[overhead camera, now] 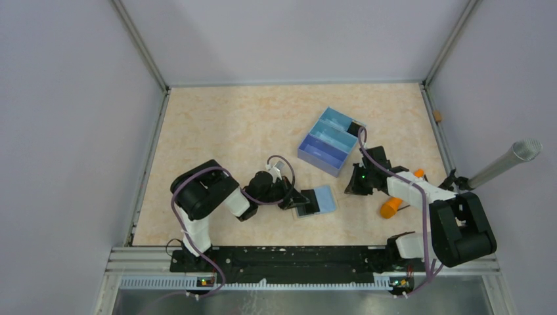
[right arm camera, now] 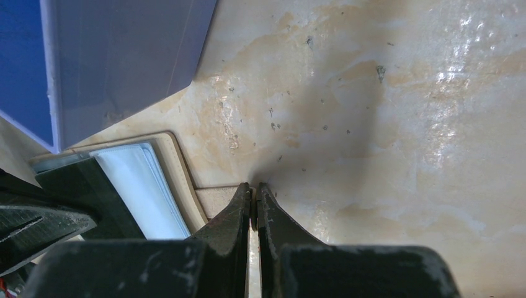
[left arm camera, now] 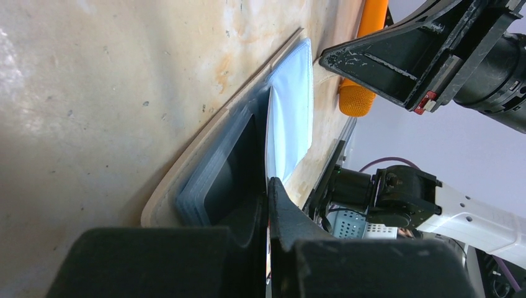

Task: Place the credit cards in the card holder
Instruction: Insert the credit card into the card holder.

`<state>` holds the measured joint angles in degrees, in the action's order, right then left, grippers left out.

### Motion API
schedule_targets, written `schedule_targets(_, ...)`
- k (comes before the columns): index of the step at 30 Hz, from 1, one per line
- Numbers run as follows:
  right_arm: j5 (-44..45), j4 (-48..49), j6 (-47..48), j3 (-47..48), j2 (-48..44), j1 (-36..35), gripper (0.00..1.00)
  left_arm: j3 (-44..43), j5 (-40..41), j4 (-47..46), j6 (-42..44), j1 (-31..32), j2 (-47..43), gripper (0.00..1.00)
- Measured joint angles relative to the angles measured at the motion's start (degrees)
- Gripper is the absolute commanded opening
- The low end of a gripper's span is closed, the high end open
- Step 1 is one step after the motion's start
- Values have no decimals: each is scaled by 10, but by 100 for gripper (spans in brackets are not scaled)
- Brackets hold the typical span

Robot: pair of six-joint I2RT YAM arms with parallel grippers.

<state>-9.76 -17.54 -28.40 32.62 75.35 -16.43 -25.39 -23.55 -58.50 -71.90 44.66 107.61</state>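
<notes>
Both grippers are closed. The left gripper meets the black credit card on the beige card holder near the table's near edge. The right gripper is at the holder's edge.

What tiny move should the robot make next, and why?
Probably the left gripper should slide the black credit card deeper into the card holder: it is shut on the card, which juts out, while the right gripper seems to pinch the holder's flap.

Walls: plain pale lilac-grey, closing three sides.
Tabletop: beige marbled, centre of frame.
Light: even and soft.
</notes>
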Motion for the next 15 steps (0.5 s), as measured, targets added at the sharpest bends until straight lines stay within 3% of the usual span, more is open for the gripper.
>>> schedule_targets(15,5,-1,-3,-1,-3,0,0,-6,7,-15,-13,7,14,0)
